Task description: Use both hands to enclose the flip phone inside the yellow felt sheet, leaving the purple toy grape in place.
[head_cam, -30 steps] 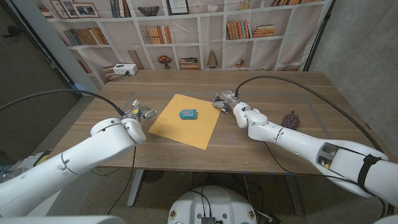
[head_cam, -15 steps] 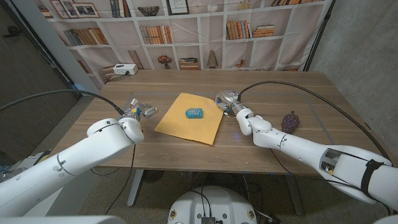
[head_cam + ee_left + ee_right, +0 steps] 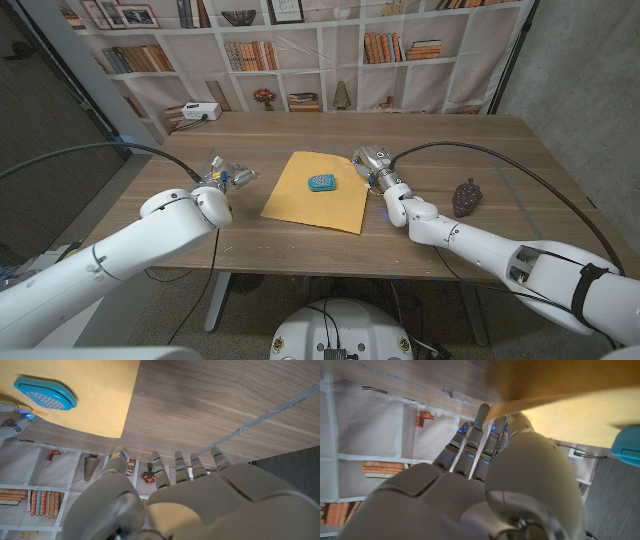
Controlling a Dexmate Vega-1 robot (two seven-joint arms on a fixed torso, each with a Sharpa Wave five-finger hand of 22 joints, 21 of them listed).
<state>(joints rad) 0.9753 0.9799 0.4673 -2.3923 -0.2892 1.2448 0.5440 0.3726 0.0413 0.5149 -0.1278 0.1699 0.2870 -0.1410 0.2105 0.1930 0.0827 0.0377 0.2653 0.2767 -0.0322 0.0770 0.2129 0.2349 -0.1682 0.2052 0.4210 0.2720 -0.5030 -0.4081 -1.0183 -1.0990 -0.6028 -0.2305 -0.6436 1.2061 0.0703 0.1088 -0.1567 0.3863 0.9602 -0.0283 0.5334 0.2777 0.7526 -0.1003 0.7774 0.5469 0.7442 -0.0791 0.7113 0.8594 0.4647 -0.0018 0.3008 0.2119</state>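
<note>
Flip phone (image 3: 321,183) on yellow felt sheet (image 3: 316,190), right hand (image 3: 370,163) pinching its edge, left hand (image 3: 222,177) spread

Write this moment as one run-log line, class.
yellow felt sheet flat, unfolded | flip phone on sheet | right robot hand at sheet's edge | left robot hand apart | purple toy grape untouched

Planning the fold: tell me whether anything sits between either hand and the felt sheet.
Nothing visible does. The right hand is at the yellow felt sheet's edge; bare table lies between the left hand and it. The purple toy grape sits well aside.
</note>
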